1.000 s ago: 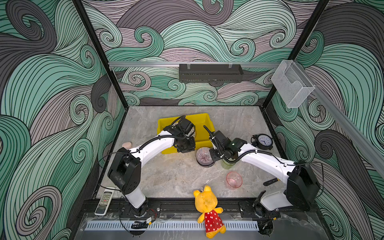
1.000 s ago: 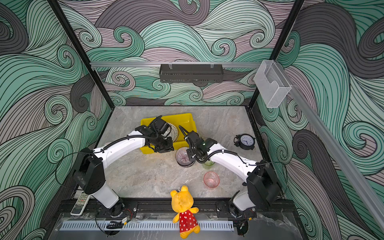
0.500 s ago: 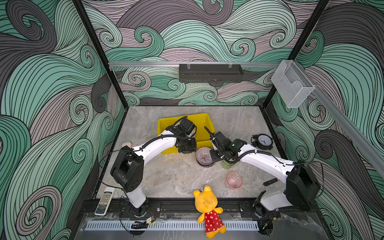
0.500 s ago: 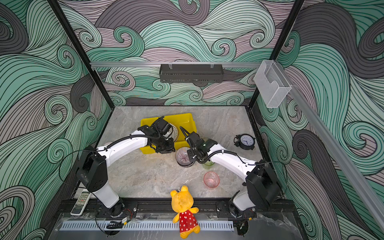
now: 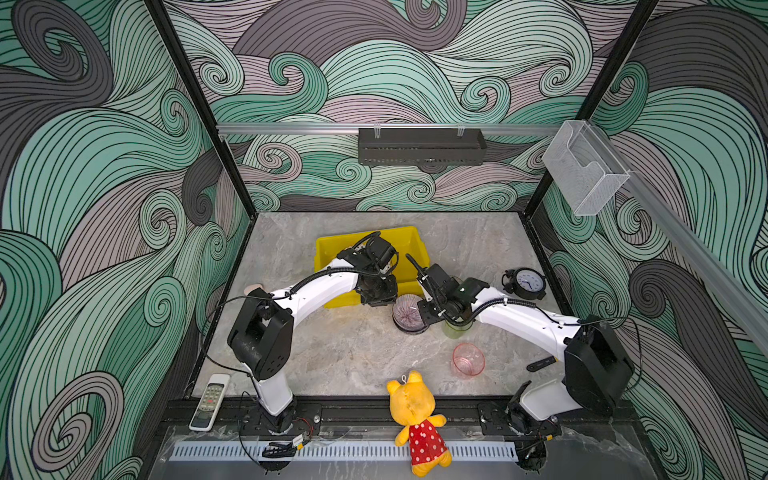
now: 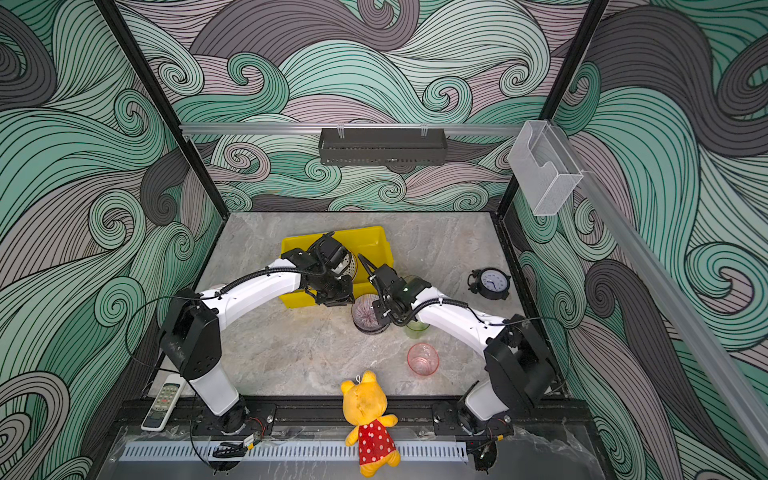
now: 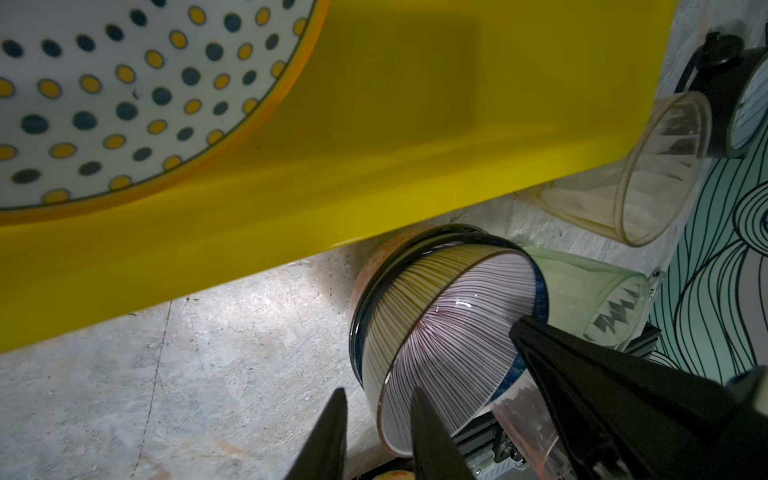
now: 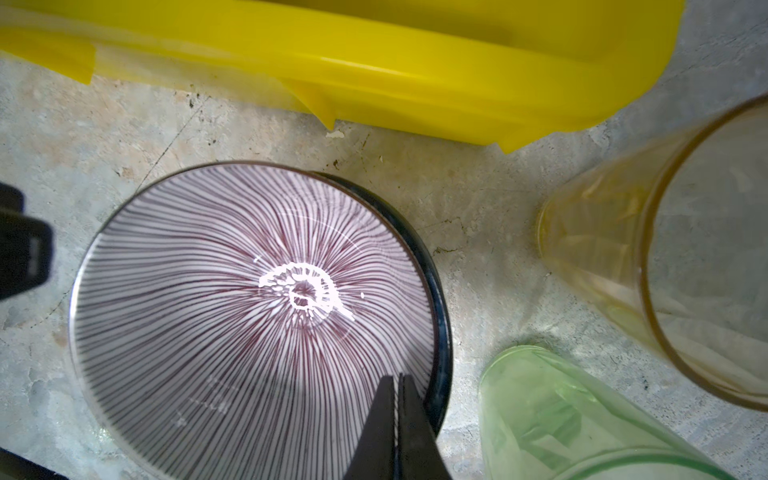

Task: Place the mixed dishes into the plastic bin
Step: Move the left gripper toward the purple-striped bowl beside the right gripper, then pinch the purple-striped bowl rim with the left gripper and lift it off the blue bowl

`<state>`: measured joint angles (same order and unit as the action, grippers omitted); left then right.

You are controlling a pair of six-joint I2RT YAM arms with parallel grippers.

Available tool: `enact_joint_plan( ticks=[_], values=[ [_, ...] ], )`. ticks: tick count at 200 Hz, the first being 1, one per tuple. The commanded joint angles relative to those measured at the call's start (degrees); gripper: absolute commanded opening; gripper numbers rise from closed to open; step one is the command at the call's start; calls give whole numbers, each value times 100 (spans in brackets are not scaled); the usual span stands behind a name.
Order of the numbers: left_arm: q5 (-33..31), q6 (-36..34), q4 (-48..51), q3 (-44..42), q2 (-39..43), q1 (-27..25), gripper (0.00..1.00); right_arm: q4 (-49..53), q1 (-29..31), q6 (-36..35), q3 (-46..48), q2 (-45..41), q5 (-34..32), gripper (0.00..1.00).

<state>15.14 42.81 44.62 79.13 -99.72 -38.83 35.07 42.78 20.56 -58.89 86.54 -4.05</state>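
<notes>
The yellow plastic bin point(image 5: 332, 249) sits toward the back of the grey marbled table point(image 5: 332, 357), and a dotted-rim plate point(image 7: 124, 91) already lies inside it. Just off the bin's near right corner stands the purple-striped bowl point(image 8: 249, 311), nested on top of a dark-rimmed bowl point(image 7: 358, 307) — both still on the table, outside the bin. The left gripper point(image 7: 378, 399) reaches down at the left side of the bowl, its jaws apart and straddling the rim. One finger is over the striped inside, and the other is outside the wall, with a sliver of table showing between it and the bowl. The right gripper point(image 8: 394, 378) comes in from the opposite side with its jaws pressed together and nothing between them. Its tip lies over the inner wall close to the rim; whether it touches cannot be told. A green cup point(image 8: 561, 415) is just beside the bowl stack, partly under the right arm in both top views, and an amber cup point(image 8: 665, 249) is near the bin's corner. A pink cup point(image 5: 468, 359) stands upright, well apart toward the front. A black alarm clock point(image 5: 524, 283) is by the right wall — and a yellow plush bear point(image 5: 411, 419) lies at the front edge.
</notes>
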Motion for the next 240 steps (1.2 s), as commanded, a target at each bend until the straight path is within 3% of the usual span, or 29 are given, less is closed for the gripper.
enact_joint_plan(
  ticks=[1,150,240],
  values=[
    [86,-69,255,242,-173,-81,31,43,-25,86,-45,37,29,8],
    [7,-49,445,482,-626,-213,26,25,-24,115,-49,86,144,7],
    [-184,35,468,417,-532,-222,12,26,-16,178,-60,-92,204,8]
  ],
)
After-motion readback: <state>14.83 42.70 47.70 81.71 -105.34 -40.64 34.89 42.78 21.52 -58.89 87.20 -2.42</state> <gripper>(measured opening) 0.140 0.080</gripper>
